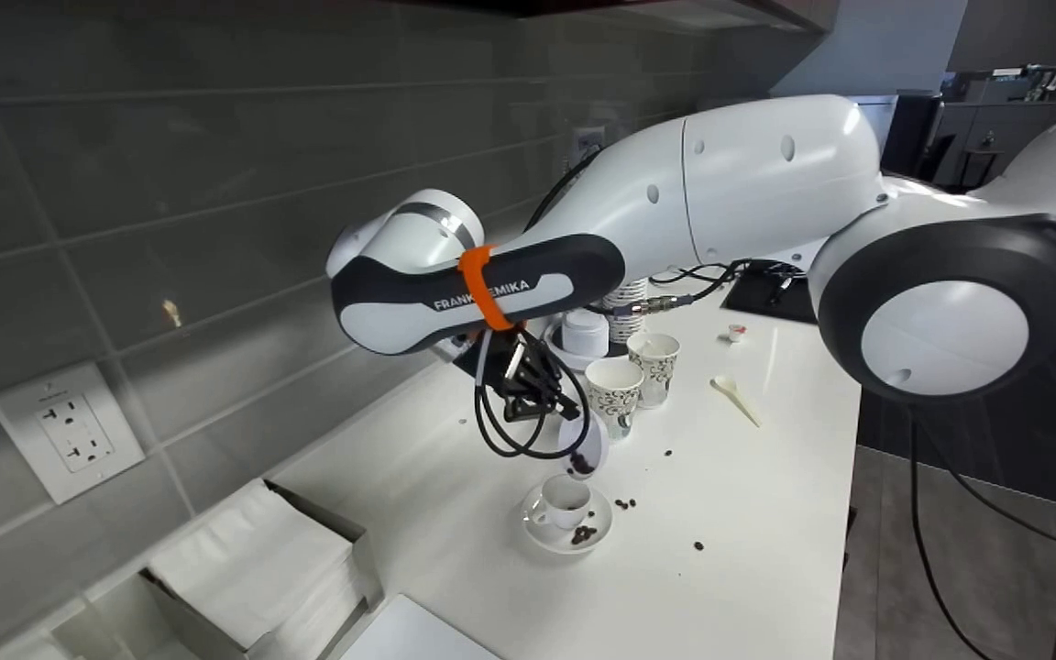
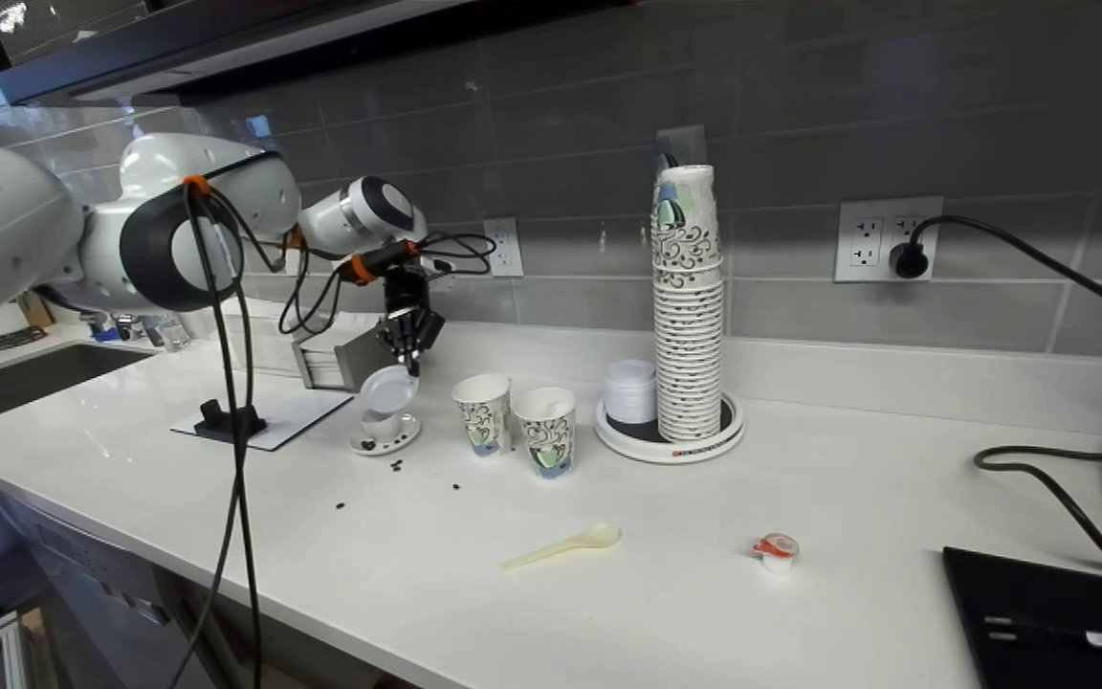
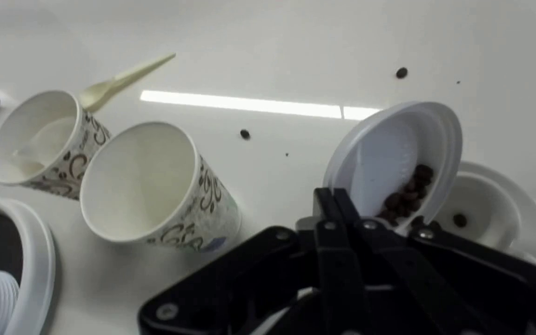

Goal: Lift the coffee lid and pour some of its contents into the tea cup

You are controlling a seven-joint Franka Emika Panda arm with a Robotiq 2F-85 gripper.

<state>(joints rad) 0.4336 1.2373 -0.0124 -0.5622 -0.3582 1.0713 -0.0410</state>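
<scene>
My arm (image 1: 748,183) is carrying its maker's name in capitals, "FRANK" and "EMIKA", with an orange band (image 1: 489,289) covering the gap between them. My gripper (image 3: 332,193) is pinching the coffee lid (image 3: 382,167) by its rim, and I'm holding that lid steeply tilted just above the tea cup (image 1: 566,515). The coffee lid is showing smooth white plastic, round and shallow, with dark coffee beans (image 3: 410,193) lying bunched against the wall nearest the tea cup. Its lower edge is hanging so near the tea cup's rim that I can't quite tell whether they're touching. The tea cup, low, white and glossy with a small looped handle, is standing upright on a round saucer (image 1: 531,530). A dark bean is lying inside it, several are clustering on the saucer just beside it, and a few more are dotting the shiny white counter (image 1: 748,568) nearby. Near the tea cup, two paper cups (image 2: 486,411) are standing, printed with brown scrolls and blue-green patches. Farther from the tea cup, a tall ridged stack of matching cups (image 2: 688,325) is rising from a round white tray (image 2: 637,448) with a dark centre. Well apart from the tea cup, a pale cream spoon (image 2: 570,545) is lying, and a tiny white tub (image 2: 777,555) with red on its cover is sitting farther away.
</scene>
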